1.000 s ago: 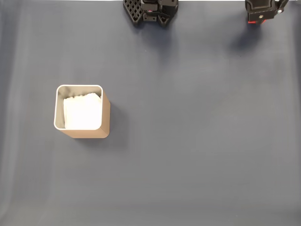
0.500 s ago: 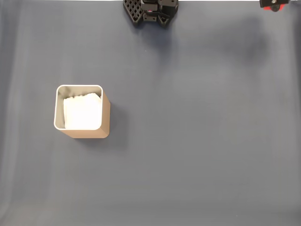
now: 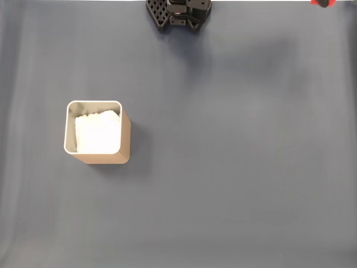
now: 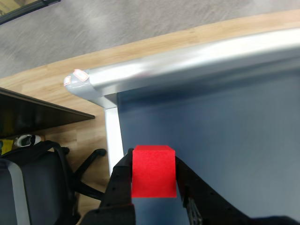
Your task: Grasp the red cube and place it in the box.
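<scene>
Red cube [image 4: 153, 171] sits clamped between the two fingers of the hand [image 4: 153, 161], above the table's corner

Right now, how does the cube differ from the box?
Colour: the cube is solid bright red, while the box is tan with a pale rim and white lining. Form: the cube is a closed solid block; the box is an open-top container. State: the cube is clamped between the fingers of the gripper near the table's corner, while the box stands free on the blue table. Both have squarish outlines.
</scene>
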Action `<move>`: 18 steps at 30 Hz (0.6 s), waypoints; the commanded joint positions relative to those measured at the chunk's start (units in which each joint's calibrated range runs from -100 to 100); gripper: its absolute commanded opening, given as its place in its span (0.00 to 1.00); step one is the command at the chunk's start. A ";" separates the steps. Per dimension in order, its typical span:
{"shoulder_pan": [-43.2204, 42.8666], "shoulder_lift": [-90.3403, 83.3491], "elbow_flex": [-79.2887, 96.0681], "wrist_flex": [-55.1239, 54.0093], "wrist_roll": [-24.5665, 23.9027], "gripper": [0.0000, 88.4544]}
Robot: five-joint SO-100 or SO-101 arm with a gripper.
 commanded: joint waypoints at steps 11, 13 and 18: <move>17.70 -8.44 -2.08 4.46 1.32 0.00; 20.90 -8.96 -2.08 4.55 1.76 0.00; 27.43 -9.83 -2.53 5.12 2.39 0.00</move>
